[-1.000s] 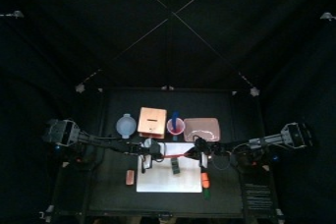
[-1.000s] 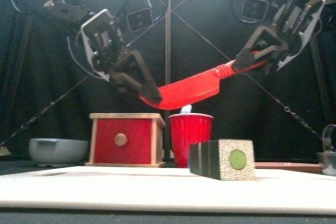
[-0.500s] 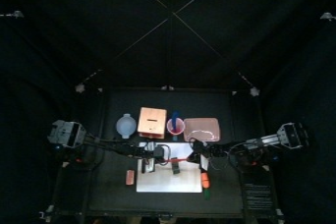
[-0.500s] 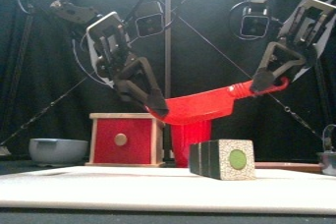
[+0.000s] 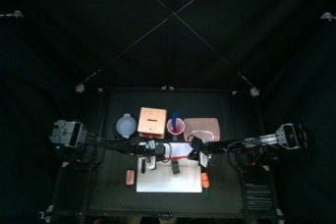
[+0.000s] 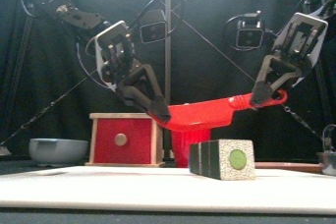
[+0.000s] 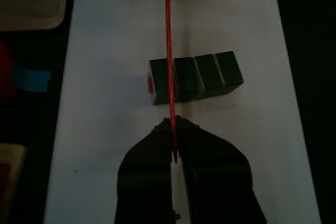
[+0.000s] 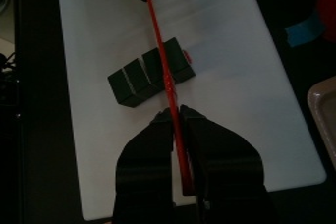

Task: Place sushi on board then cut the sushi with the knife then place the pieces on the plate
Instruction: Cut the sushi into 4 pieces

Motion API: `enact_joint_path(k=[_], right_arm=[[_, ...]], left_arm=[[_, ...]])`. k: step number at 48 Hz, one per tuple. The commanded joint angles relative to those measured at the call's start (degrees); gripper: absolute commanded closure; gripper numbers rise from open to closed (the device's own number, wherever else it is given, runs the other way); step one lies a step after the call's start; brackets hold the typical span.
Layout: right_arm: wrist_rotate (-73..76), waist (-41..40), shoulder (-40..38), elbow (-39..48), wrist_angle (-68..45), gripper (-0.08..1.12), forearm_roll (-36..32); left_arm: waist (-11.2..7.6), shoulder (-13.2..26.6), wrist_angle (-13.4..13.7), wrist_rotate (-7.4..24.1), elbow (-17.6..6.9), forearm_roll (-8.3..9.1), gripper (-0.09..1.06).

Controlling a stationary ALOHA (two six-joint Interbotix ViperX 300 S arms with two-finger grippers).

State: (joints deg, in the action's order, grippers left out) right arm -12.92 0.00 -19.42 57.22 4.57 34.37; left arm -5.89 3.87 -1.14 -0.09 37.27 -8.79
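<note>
Working over the table (image 5: 105,184), above the white cutting board (image 5: 175,181) at the middle of its front edge. Holding the red knife (image 6: 203,112) at both ends: with the left gripper (image 6: 147,105), jaws pinched tight on the broad end; with the right gripper (image 6: 272,90), jaws pinched tight on the narrow end. Carrying it left to right, a little lower at the left, clear of everything below. Straight under it, near the board's middle, the sushi roll (image 6: 223,159), resting with 1 round-marked end toward the table's front edge. Long axis front to back, so crossed by the blade at about a right angle. Judging by the wrist views, 4 blocks in the roll, with the blade over 1 end block or its seam; cannot tell which. Likely calls for a straight descent, both arms equally near.
</note>
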Motion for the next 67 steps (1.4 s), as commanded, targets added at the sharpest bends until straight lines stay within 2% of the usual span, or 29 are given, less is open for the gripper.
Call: enact_joint_path(k=[1,14,21,67], right_arm=[[0.26,-0.62,-0.18,-1.05,1.23,0.75,0.26],[0.18,-1.23,1.49,-1.14,2.37,0.75,0.0],[0.26,-1.85,2.29,-1.14,2.9,0.75,-0.44],[0.26,-2.99,4.48,-1.32,5.1,0.75,-0.53]], left_arm=[[-0.79,-0.62,-0.26,0.0,-1.67,-0.88,0.63],[-2.2,-0.35,-0.26,0.0,-1.67,-2.81,0.63],[-2.37,-0.09,-0.26,0.0,-1.76,-3.6,0.63],[-3.43,1.49,-0.26,0.0,-1.93,-5.45,0.63]])
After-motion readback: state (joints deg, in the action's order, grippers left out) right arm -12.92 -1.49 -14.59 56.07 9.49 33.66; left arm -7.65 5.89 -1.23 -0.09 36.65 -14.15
